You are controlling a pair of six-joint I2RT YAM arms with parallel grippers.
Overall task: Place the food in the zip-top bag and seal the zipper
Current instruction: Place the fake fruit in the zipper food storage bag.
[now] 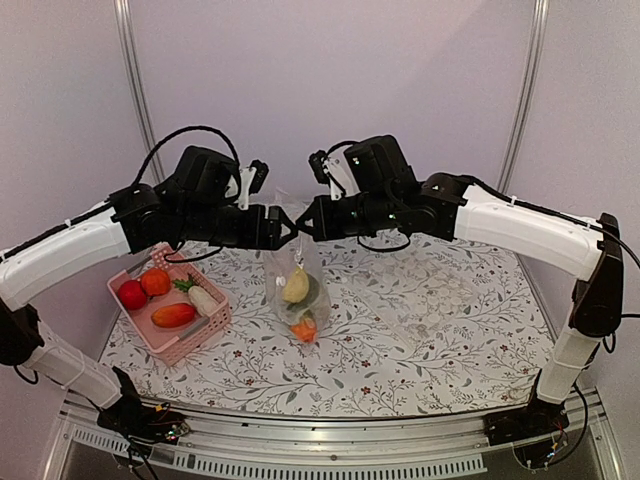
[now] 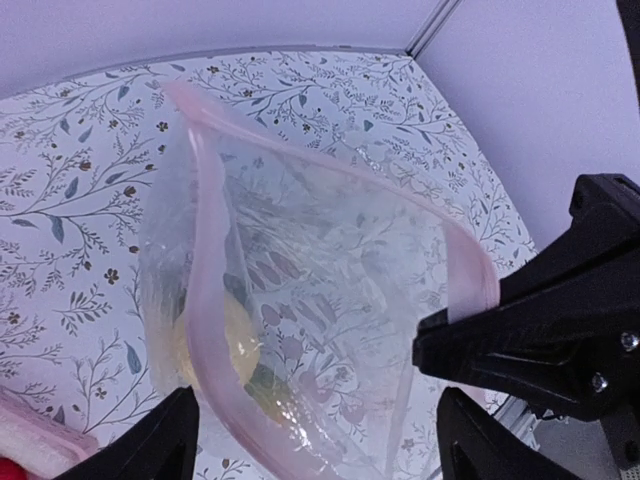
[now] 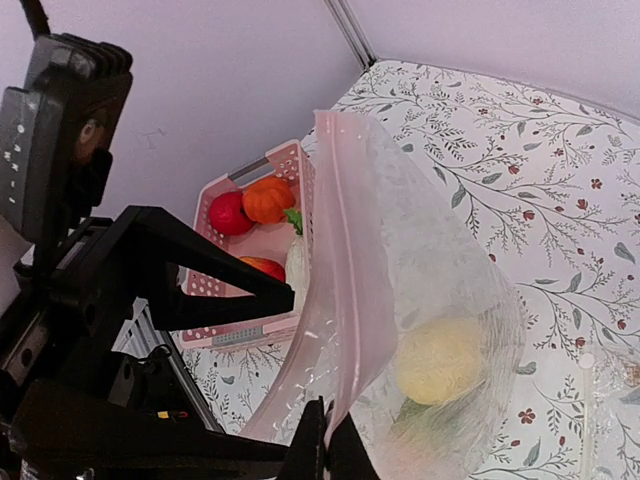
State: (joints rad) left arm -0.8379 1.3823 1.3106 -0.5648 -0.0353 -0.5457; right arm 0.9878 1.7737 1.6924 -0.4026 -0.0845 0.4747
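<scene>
The zip-top bag (image 1: 298, 262) is hung up between the two arms above the flowered surface (image 1: 430, 320). The right pincer (image 3: 325, 450) is shut tight on the pink zipper (image 3: 345, 250) at one end of the rim. The left pincer (image 2: 320, 450) is spread wide; the far side of the rim is seen between its fingers and is not clamped, though whether it is touched cannot be told. Inside the bag three pieces of food are seen: a yellow fruit (image 3: 440, 360), a green piece (image 1: 314, 292) and an orange piece (image 1: 304, 328). In the pink basket (image 1: 200, 337), to the left of the bag, four more are laid: a red fruit (image 1: 132, 294), an orange fruit (image 1: 155, 281), a red-orange piece (image 1: 174, 315) and a white radish (image 1: 203, 299).
</scene>
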